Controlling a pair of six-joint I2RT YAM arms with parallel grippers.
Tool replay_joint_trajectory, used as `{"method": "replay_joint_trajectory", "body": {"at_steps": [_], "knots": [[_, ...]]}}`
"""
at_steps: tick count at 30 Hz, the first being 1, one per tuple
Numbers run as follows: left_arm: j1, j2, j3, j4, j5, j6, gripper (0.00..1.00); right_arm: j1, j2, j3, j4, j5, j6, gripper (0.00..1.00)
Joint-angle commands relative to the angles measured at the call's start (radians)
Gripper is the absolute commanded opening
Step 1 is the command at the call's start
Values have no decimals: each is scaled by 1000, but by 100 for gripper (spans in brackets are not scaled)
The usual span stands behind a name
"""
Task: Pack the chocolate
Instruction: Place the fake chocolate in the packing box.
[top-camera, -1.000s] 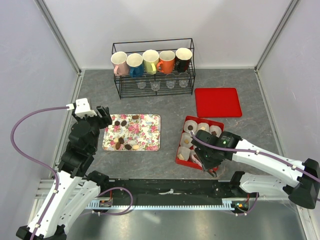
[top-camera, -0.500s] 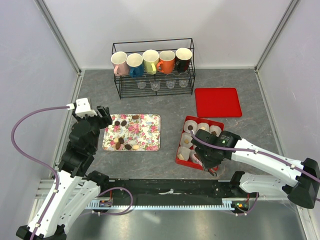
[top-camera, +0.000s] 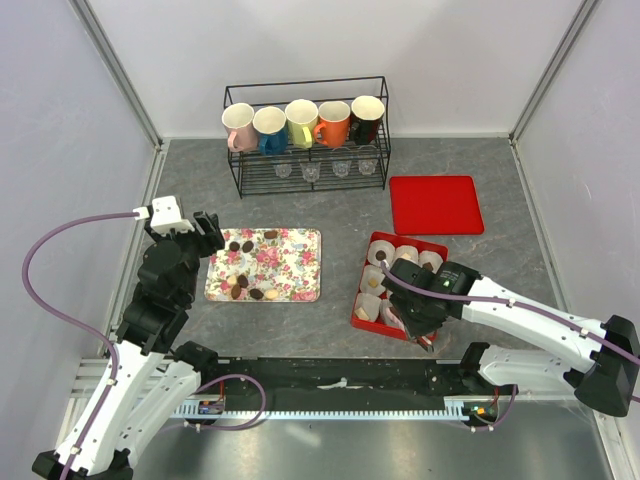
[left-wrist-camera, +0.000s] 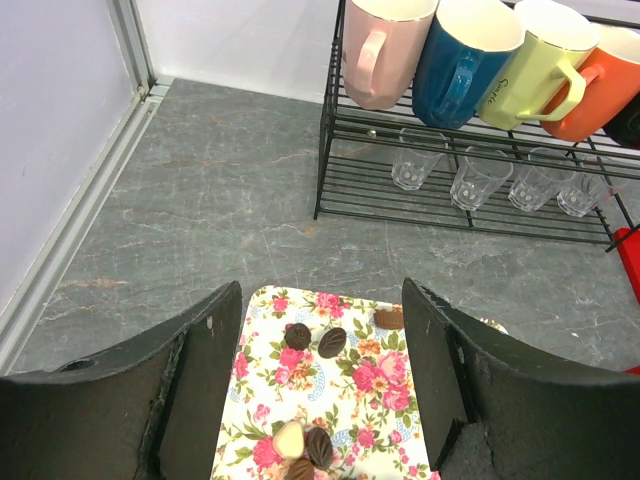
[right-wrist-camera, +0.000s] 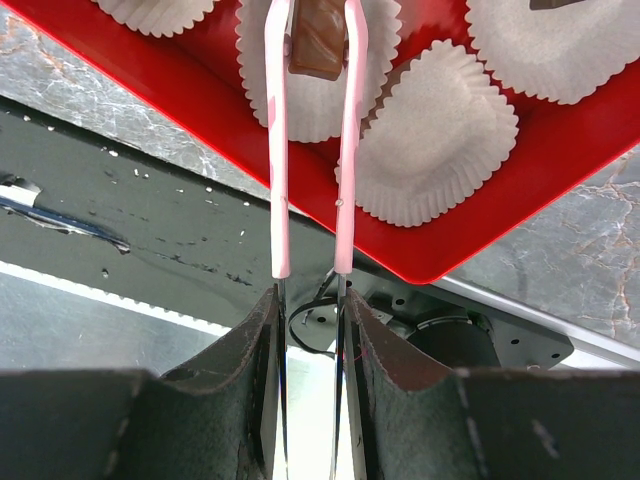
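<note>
Your right gripper (right-wrist-camera: 310, 300) is squeezed on pink tongs (right-wrist-camera: 345, 150), and the tongs pinch one brown chocolate (right-wrist-camera: 318, 40) above a white paper cup (right-wrist-camera: 312, 105) in the red box (right-wrist-camera: 540, 170). That arm reaches low over the box's near end. Your left gripper (left-wrist-camera: 322, 290) is wide with nothing in it, over the flower tray (left-wrist-camera: 390, 400). Only the right wrist view shows the pinched piece; the top view shows more chocolate on the tray

light: bright, even, from overhead | shadows: faint, soft under mug rack (top-camera: 306, 182) | focus: crisp mid-scene, left gripper (left-wrist-camera: 322, 292) fingers soft near lens | glare: sheen on mugs (left-wrist-camera: 470, 50)
</note>
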Motion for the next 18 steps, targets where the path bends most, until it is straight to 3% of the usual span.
{"method": "replay_joint_trajectory", "body": {"at_steps": [1, 10, 18], "knots": [[4, 3, -5, 31, 18, -25, 72, -4, -11, 3, 7, 35, 14, 25], [5, 6, -5, 31, 18, -23, 72, -3, -4, 3, 14, 25, -3, 25], [4, 6, -5, 33, 16, -23, 72, -4, -5, 3, 17, 28, -4, 37]]}}
